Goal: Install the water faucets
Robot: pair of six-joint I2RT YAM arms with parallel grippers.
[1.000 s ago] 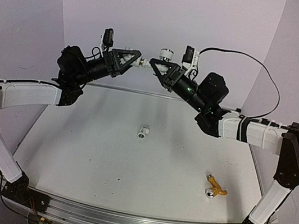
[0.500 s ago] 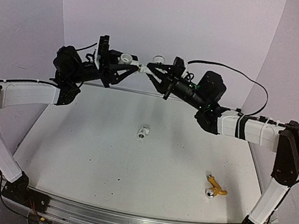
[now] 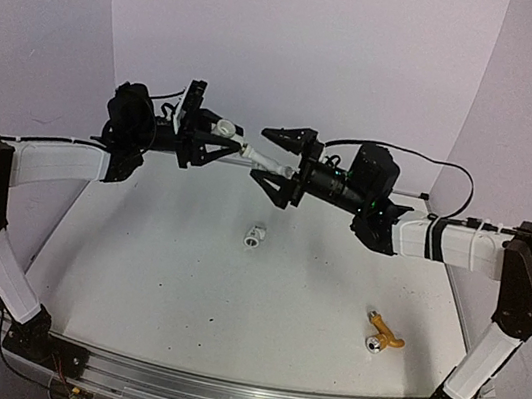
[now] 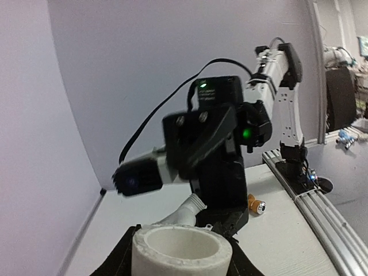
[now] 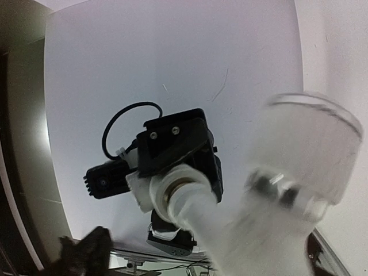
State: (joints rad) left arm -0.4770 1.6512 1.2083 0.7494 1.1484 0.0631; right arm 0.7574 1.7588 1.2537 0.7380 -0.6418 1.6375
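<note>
My left gripper (image 3: 227, 139) is shut on a stubby white pipe fitting (image 3: 220, 129) held above the back of the table. The white faucet (image 3: 259, 156) sticks out of that fitting toward the right arm. My right gripper (image 3: 283, 165) is open, one finger above and one below the faucet, apart from it. The right wrist view shows the faucet (image 5: 230, 230) close and blurred, entering the fitting (image 5: 171, 192). In the left wrist view the fitting (image 4: 181, 250) fills the bottom. The yellow-gold faucet (image 3: 383, 335) lies on the table at the right.
A second white pipe fitting (image 3: 255, 234) lies on the white table (image 3: 183, 278) near its middle. Pale walls close in the back and both sides. A metal rail (image 3: 215, 394) holding the arm bases runs along the near edge.
My right gripper was shut on the white faucet and has opened, its wrist rolled. The faucet stays in the fitting. Both grippers have sunk slightly.
</note>
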